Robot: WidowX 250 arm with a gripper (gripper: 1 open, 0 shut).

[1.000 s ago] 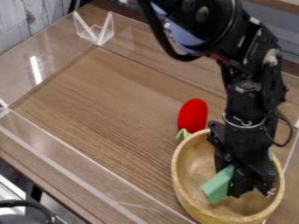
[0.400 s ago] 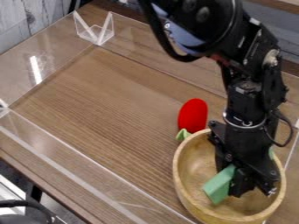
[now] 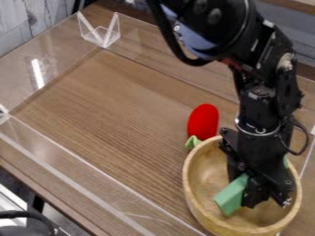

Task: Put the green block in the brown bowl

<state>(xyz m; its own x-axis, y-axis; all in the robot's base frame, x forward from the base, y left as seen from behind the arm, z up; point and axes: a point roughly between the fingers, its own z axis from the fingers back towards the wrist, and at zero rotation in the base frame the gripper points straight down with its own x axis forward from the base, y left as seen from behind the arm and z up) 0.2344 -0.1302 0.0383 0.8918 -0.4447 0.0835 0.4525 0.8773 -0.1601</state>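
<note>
- Down inside the brown bowl (image 3: 193, 189), in its lower part as seen here, is the green block (image 3: 229, 196), mint-coloured and slanting, one end showing and the other hidden under the dark fingers
- The pincer (image 3: 246, 187) is together, clamped on the green block, and reaches over the bowl's rim into the hollow
- Round about them both runs the bowl's thick, pale tan wall, its right side partly covered by the arm
- Above it, the black robot arm (image 3: 252, 88) comes in from the top, bends, and drops down to the bowl, with cables looping at its right
- Just beside the bowl, off its upper left, lies the red rounded item (image 3: 204, 121), its green stem (image 3: 192, 142) pointing down toward the rim
- Beneath everything is the wooden tabletop (image 3: 110, 111), brown, with seams running across it
- Well apart, near the upper left, stands a small white, open-framed object (image 3: 99, 30), too small to name surely
- At the lower left corner are dark cables (image 3: 28, 221), cut off by the edge of the view
</note>
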